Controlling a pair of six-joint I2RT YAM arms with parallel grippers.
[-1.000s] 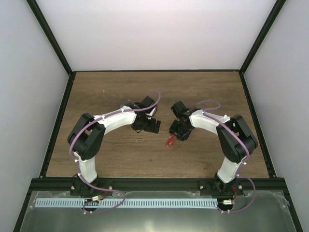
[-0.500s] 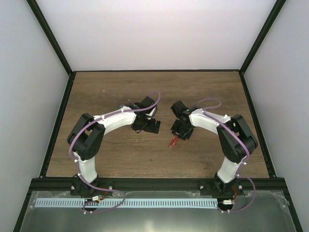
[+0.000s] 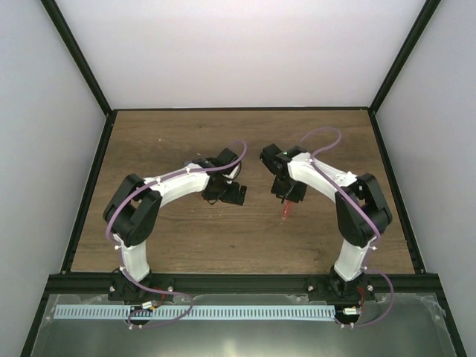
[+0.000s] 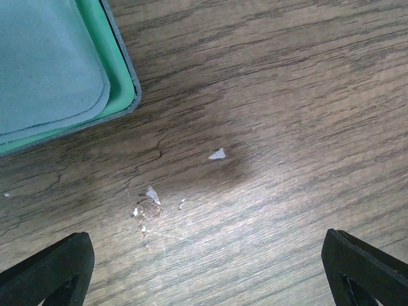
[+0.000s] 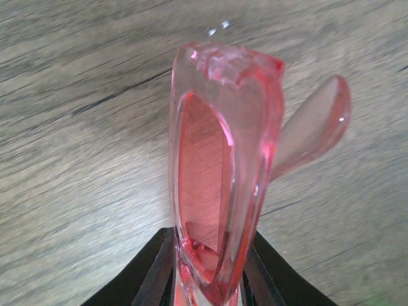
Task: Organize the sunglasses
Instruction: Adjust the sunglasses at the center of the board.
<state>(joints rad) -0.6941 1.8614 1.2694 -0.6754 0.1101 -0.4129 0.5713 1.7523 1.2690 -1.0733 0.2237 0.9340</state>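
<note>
The sunglasses (image 5: 220,172) are translucent red and stand upright between the fingers of my right gripper (image 5: 210,274), which is shut on them above the wooden table. From above they show as a small red shape (image 3: 285,211) hanging below the right gripper (image 3: 288,196). My left gripper (image 4: 207,268) is wide open and empty over bare wood, and it shows from above at the table's middle (image 3: 232,193). The grey-blue case (image 4: 121,70), with a green lining, lies open at the upper left of the left wrist view. The light blue cloth (image 4: 44,64) lies inside it.
The wooden table (image 3: 178,141) has a black frame rail around it and white walls behind. Small white flecks and a scuff (image 4: 148,203) mark the wood below the left gripper. The case does not show from above, where the left arm covers it.
My right gripper has swung to the right and a little back with the sunglasses, away from the left gripper. The left arm has not moved.
</note>
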